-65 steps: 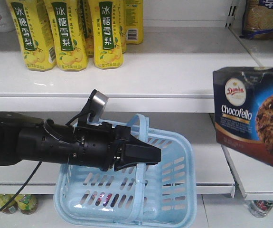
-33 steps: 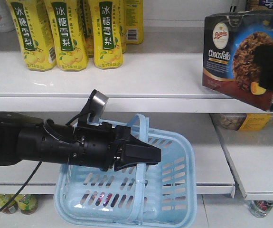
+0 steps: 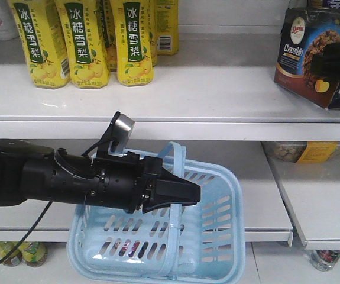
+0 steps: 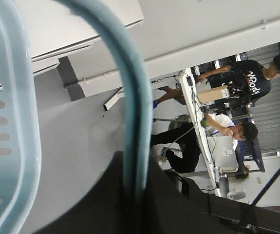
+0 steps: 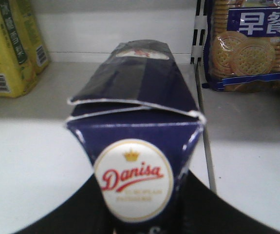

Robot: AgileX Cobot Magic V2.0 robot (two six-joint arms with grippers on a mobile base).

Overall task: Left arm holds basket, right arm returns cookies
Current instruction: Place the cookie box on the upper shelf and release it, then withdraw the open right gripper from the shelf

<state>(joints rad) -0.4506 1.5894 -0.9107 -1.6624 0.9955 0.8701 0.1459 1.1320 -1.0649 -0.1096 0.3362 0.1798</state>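
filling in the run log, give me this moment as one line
stage: returning cookies | left gripper: shut on basket handle | right gripper: shut on cookies, tilted over upper shelf | basket: hanging by lower shelf

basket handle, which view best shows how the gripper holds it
The left wrist view: the handle runs down into the dark left gripper, clamped between its jaws. The front view shows the whole basket hanging from it, but the grip itself is half hidden. The right wrist view shows no basket.
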